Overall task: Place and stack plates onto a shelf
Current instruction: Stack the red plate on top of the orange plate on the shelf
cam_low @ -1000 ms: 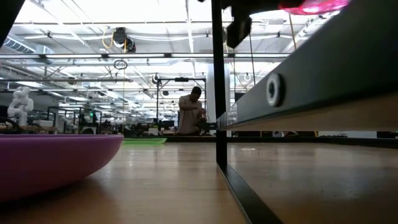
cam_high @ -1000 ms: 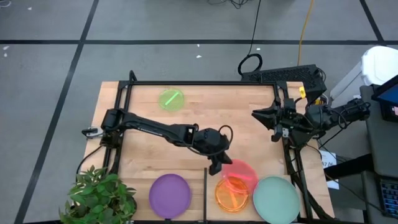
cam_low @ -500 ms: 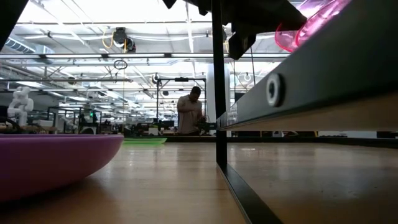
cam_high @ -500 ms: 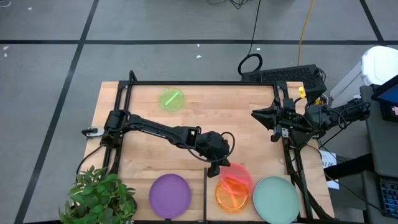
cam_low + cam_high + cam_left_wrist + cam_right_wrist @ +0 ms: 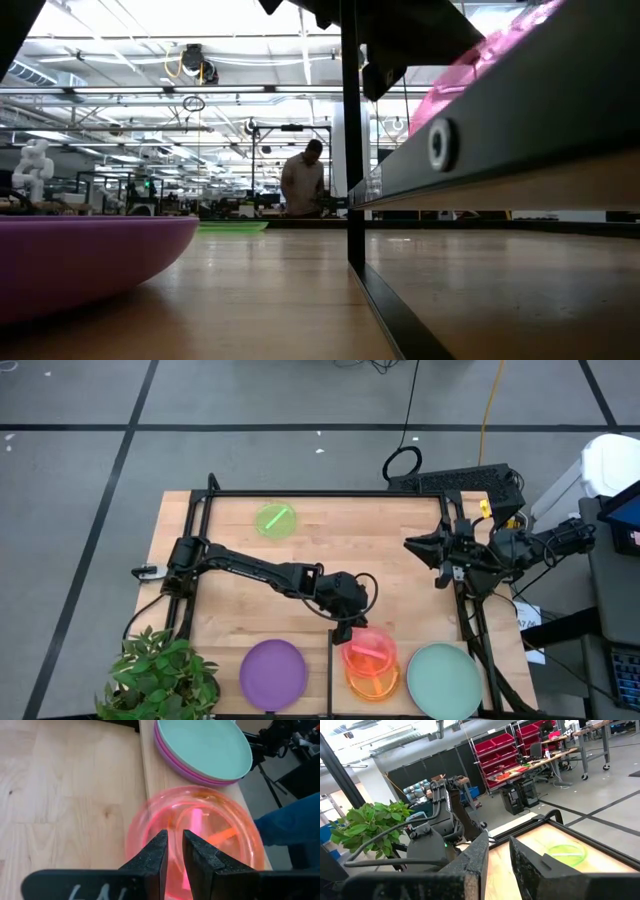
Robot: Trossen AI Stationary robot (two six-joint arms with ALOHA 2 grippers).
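A translucent red-pink plate [image 5: 368, 648] lies on an orange plate [image 5: 375, 680] on the shelf [image 5: 150, 780], just right of the black divider bar [image 5: 330, 660]. My left gripper [image 5: 173, 845] slants down over the red-pink plate's far-side rim with a narrow gap between its fingers. Beside them a pale teal plate [image 5: 200, 745] rests on a magenta one [image 5: 190, 777]. A purple plate [image 5: 272, 673] lies on the tabletop left of the bar. A green plate [image 5: 276, 520] sits near the far edge. My right gripper [image 5: 499, 852] waits raised at the table's right edge, fingers slightly apart with nothing between them. My left gripper's fingers [image 5: 160, 852] stand on either side of the red-pink plate's rim [image 5: 137, 837], coming from above and slanting down. I cannot tell whether they touch it. The plate shows blurred and rests over the orange plate [image 5: 225, 835].
A potted plant [image 5: 160, 680] stands at the near left corner. Black frame rails [image 5: 195, 560] run along the table's sides. A person's blue-clad limb [image 5: 295, 820] shows beside the shelf, and another person [image 5: 305, 185] stands far off in the room.
The red-pink plate hung tilted to the right of my left gripper. It has swung toward the table's near left and come down onto the orange plate. My left gripper has rolled a little and stayed almost in place.
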